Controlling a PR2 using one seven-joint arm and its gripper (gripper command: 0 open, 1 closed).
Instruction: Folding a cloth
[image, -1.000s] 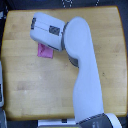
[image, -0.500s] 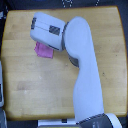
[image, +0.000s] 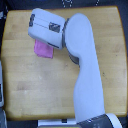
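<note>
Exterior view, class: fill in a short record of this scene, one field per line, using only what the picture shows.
surface: light wooden tabletop
cloth: small, flat pink-magenta fabric piece, upper part of the exterior view's left, partly hidden under the arm
arm: one white robot arm, reaching from the bottom edge over the cloth
gripper: hidden; state cannot be told
fold progress: cannot tell

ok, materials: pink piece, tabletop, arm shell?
Cloth: thin pink-magenta fabric, matte, lying flat; probably woven, weave not resolvable. Tabletop: wood, light tan, faint grain streaks, low sheen. Arm shell: smooth white casing, likely plastic; soft highlights.
</note>
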